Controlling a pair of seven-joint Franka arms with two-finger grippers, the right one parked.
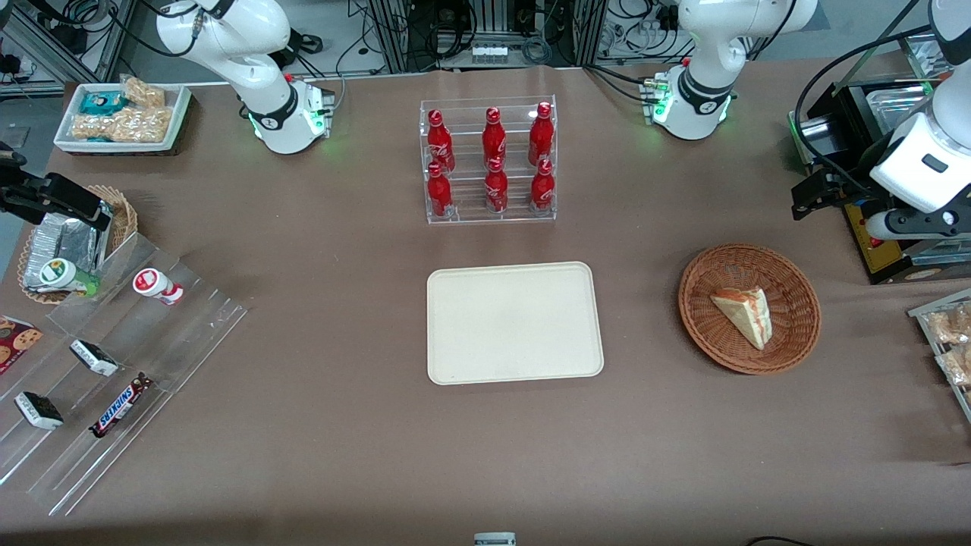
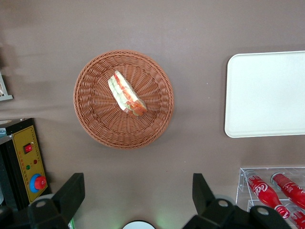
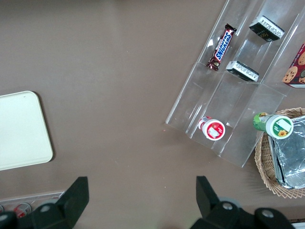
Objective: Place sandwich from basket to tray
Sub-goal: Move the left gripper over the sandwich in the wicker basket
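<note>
Sandwich [image 1: 745, 312] lies in the wicker basket [image 1: 789, 345], untouched, well apart from the tray [image 1: 514, 322] on the desk. The gripper [image 2: 138, 191] hangs high above the basket's edge, jaws wide and empty. Next: descend and straddle the wedge.

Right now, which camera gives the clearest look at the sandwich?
The left wrist view: it looks straight down on the sandwich in the basket, filling stripes plain, with the open pincer apart from it. The front view shows the sandwich smaller. The right wrist view misses it.
</note>
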